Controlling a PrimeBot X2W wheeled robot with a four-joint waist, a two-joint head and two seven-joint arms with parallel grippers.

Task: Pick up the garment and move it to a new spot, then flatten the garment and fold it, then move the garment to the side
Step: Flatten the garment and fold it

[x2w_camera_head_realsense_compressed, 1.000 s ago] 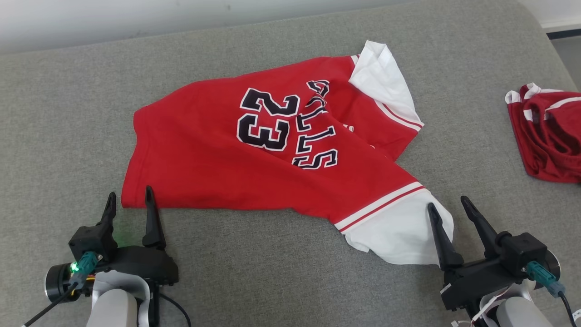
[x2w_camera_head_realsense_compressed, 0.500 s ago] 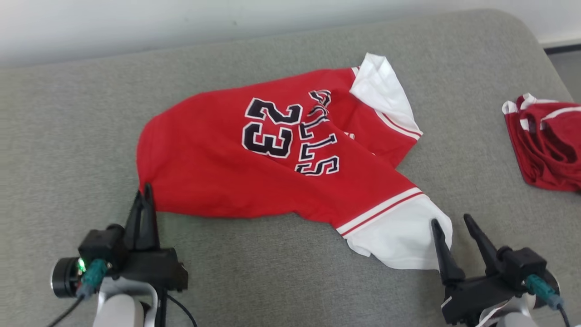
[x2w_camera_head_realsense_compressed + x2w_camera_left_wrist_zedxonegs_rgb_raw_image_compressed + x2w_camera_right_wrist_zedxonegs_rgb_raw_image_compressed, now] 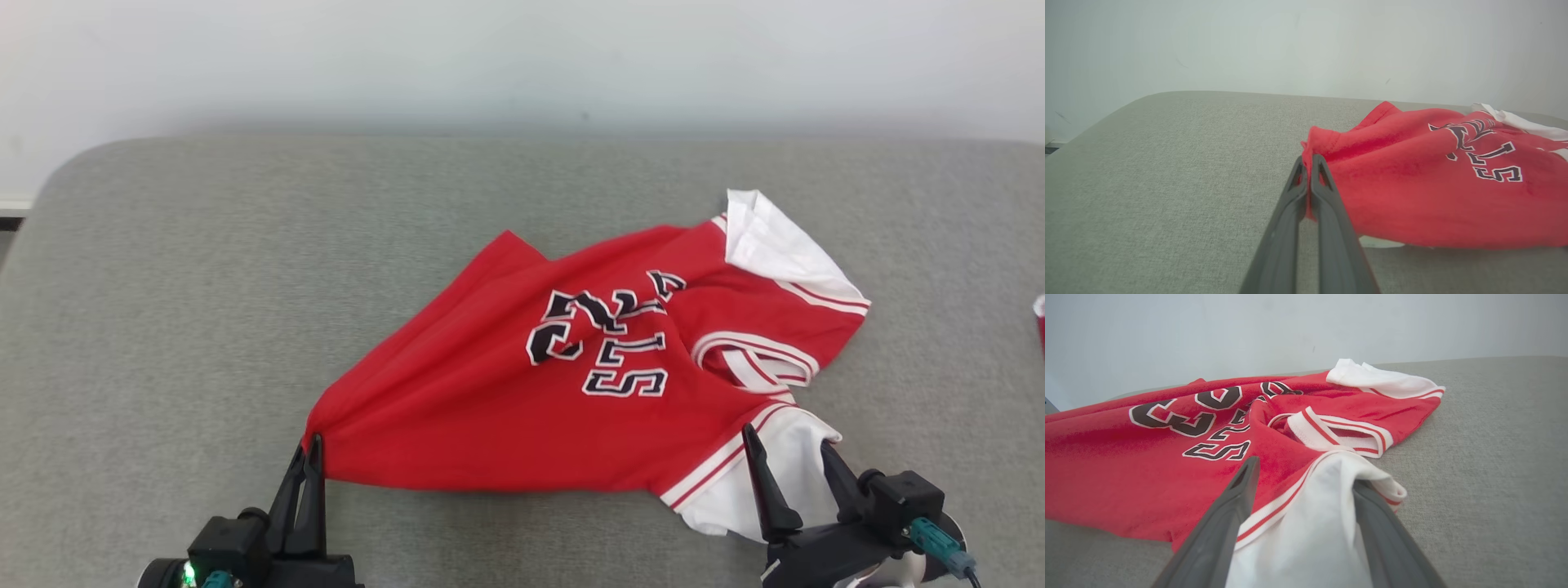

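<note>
Our left fingers [image 3: 310,457] clamp tight on the garment's [image 3: 490,392] red corner for lifting; our right fingers [image 3: 758,474] gape wide around its white sleeve [image 3: 796,469], gripping nothing.

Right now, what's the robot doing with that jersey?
It is partway into grasping the red jersey, which lies rumpled on the grey padded surface. The left gripper is shut on the jersey's near red corner, with the fabric bunching toward the pinch. The right gripper is open, its fingers straddling the white sleeve without closing on it. The jersey is not yet flattened or folded.
</note>
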